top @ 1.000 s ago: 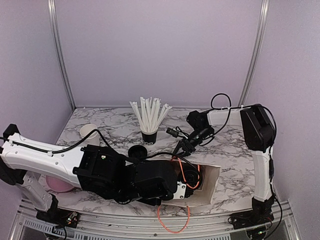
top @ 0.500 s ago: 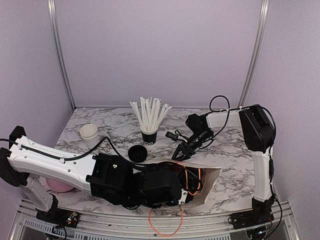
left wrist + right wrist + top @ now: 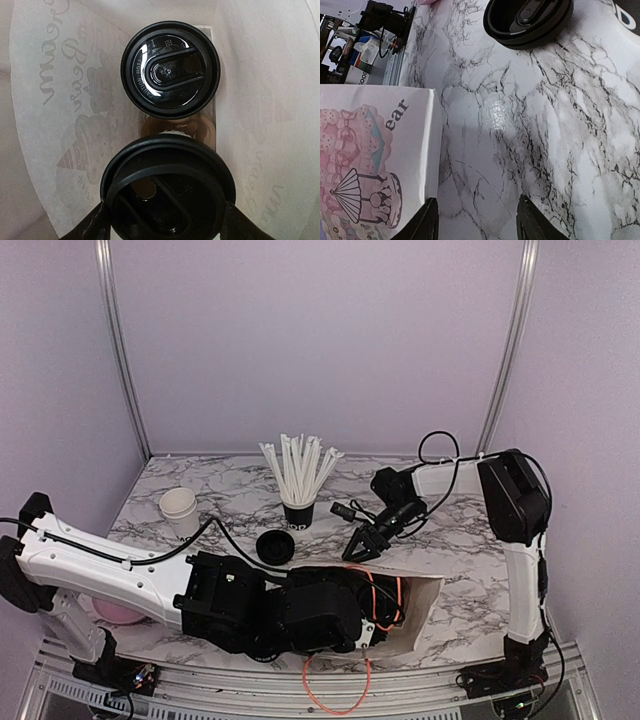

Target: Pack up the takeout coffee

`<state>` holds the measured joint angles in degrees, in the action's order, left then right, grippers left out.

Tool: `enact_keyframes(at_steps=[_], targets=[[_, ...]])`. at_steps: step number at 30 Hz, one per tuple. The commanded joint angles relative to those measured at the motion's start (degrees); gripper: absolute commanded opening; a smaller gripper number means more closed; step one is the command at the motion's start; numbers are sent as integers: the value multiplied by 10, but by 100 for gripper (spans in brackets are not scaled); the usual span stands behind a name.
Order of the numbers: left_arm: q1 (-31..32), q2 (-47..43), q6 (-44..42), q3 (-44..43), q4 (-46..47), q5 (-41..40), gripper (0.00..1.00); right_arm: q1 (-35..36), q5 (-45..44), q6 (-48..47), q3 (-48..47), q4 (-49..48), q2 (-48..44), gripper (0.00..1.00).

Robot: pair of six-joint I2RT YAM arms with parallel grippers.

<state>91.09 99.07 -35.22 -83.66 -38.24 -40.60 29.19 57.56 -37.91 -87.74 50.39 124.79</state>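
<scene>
One lidded cup [image 3: 167,192] sits clamped in left tool [image 3: 165,217].

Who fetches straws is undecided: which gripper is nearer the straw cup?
Right. The right gripper hovers just right of the straw cup; the left gripper, farther off, is inside the bag holding a lidded cup.

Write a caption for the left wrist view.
Left pincer holds near cup beside far cup, both lidded, inside paper bag.
</scene>
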Motion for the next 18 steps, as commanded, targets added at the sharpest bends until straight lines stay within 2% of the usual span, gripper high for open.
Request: enact_keyframes(at_steps=[1, 14, 18], targets=[[-8, -26, -31, 20, 55, -10, 38, 18, 23, -11, -2, 3, -7, 51], [-29, -20, -32, 44, 63, 11, 38, 30, 23, -20, -5, 12, 3, 51], [-29, -28, -12, 29, 34, 25, 38, 30, 21, -16, -6, 10, 2, 51]])
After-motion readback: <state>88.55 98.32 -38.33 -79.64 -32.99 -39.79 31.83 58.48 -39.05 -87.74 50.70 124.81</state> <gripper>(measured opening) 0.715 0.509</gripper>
